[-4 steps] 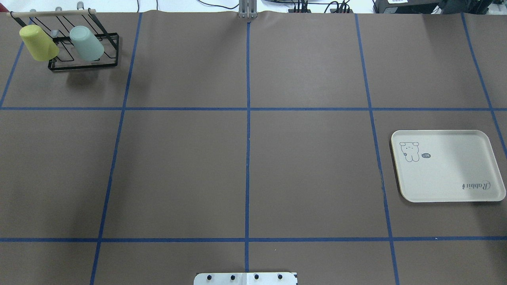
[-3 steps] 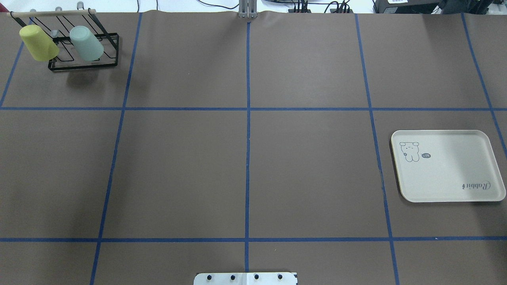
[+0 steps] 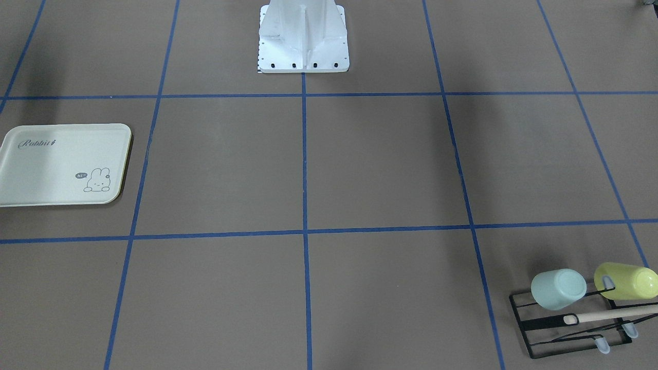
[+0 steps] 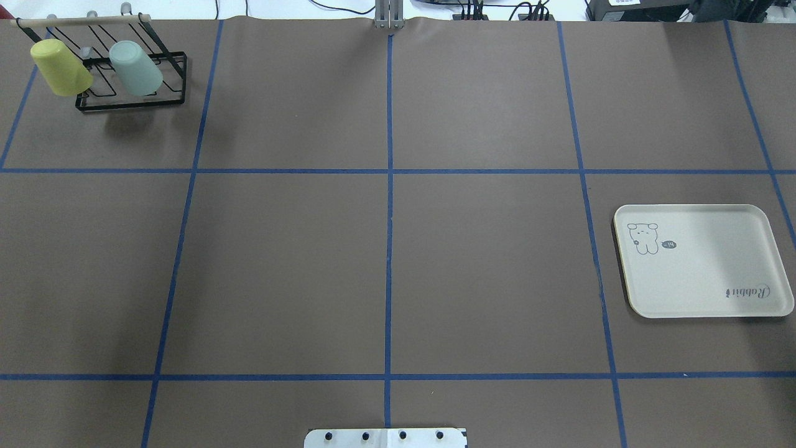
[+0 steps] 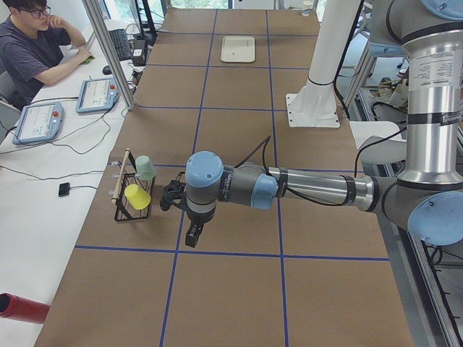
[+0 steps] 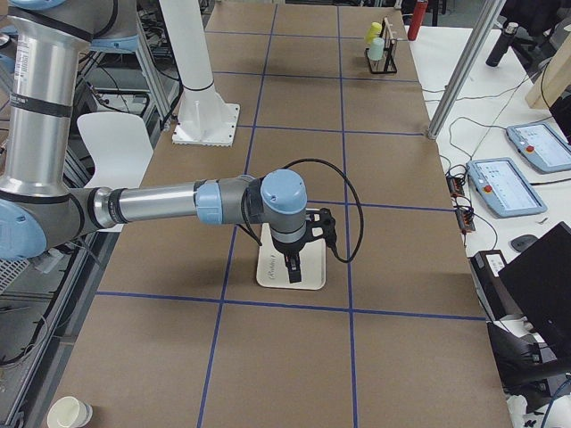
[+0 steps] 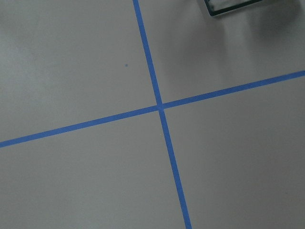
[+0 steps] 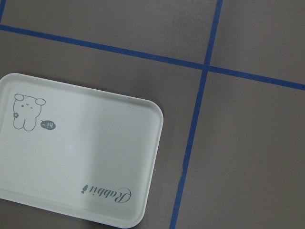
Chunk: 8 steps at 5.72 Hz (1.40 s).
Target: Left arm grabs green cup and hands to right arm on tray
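The green cup (image 4: pixel 135 68) hangs tilted on the black wire rack (image 4: pixel 132 103) at the table's far left; it also shows in the front view (image 3: pixel 558 289) and the left side view (image 5: pixel 145 168). The tray (image 4: pixel 703 261) lies flat on the right and fills the lower left of the right wrist view (image 8: pixel 81 152). The left gripper (image 5: pixel 192 236) hangs above the table a short way from the rack; I cannot tell whether it is open. The right gripper (image 6: pixel 293 270) hangs over the tray (image 6: pixel 270 276); I cannot tell its state either. Neither gripper shows in the overhead view.
A yellow-green cup (image 4: pixel 61 67) hangs on the same rack, beside the green cup. The robot's white base plate (image 3: pixel 303 38) stands at the table's near middle edge. Blue tape lines grid the brown table. An operator (image 5: pixel 32 50) sits at a desk beyond the far edge.
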### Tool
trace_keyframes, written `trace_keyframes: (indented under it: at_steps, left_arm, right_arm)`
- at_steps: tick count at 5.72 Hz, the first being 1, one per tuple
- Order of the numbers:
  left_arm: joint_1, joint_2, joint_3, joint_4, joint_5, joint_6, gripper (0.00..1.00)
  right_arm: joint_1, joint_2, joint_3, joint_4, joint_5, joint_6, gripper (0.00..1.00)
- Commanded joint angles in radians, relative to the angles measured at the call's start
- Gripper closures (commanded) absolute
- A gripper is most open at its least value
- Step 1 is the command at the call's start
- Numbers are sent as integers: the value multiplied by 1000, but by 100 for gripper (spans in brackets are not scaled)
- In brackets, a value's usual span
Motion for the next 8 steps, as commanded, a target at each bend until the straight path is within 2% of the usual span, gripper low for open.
trace_keyframes:
  at_steps: [1, 3, 4, 5, 6, 7, 8]
  left_arm:
    - [34, -91, 89, -116, -16, -74, 0]
    - [36, -116, 84, -190, -41, -151, 0]
    - [79, -189, 96, -190, -84, -190, 0]
    - [97, -249, 105, -178, -80, -192, 0]
    - [119, -348, 157, -174, -76, -343, 0]
    - [169, -399, 186, -175, -51, -458, 0]
    - [245, -462, 203, -169, 73, -570, 0]
  right_arm:
    - [-27, 88, 2, -2, 6, 88, 0]
    - [-146, 254, -10, 2, -2, 124, 0]
    - [-175, 318, -7, 3, 0, 245, 1]
    - [-220, 332, -12, 58, -11, 297, 1]
    - [-264, 349, -22, 104, -25, 370, 1]
    - [-300, 360, -26, 126, -40, 413, 1]
    - [-327, 385, -29, 129, -48, 452, 1]
